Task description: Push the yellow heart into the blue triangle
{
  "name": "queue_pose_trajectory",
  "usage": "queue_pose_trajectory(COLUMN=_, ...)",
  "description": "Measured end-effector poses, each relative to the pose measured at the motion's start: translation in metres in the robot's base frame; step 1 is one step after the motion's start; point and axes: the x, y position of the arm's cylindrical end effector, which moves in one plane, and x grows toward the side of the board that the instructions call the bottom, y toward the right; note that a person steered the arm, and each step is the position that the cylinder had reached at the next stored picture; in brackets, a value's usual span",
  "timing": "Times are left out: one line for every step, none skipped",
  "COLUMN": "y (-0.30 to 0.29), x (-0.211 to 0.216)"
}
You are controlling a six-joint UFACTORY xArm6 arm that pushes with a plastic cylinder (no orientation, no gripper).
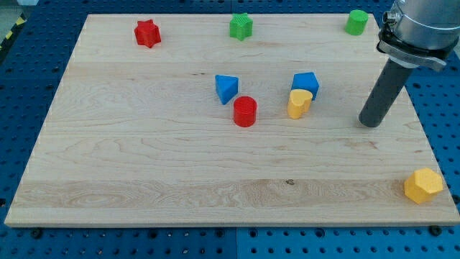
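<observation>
The yellow heart [300,103] lies right of the board's middle, touching the lower left side of a blue block [306,84]. The blue triangle [226,88] lies to the heart's left, about a hundred pixels away. A red cylinder [245,111] sits between them, just below and right of the triangle. My tip [371,122] rests on the board at the view's right, well to the right of the yellow heart and slightly lower, touching no block.
A red star block [147,33] lies at the top left, a green star block [241,26] at the top middle, a green cylinder [356,22] at the top right. A yellow hexagon block [423,185] sits at the bottom right corner of the wooden board [144,165].
</observation>
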Motion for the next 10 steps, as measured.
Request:
queue_pose_trajectory(y=0.000, x=0.000)
queue_pose_trajectory(y=-0.002, x=0.000)
queue_pose_trajectory(y=-0.002, x=0.000)
queue_pose_trajectory(y=-0.013, x=-0.006)
queue_pose_trajectory(y=-0.025, x=-0.013)
queue_pose_trajectory(y=-0.035, x=-0.021)
queue_pose_trajectory(y=-0.074, x=-0.021)
queue_pose_trajectory(y=-0.079, x=-0.029)
queue_pose_trajectory(y=-0.079, x=-0.031)
queue_pose_trajectory(y=-0.079, x=-0.032)
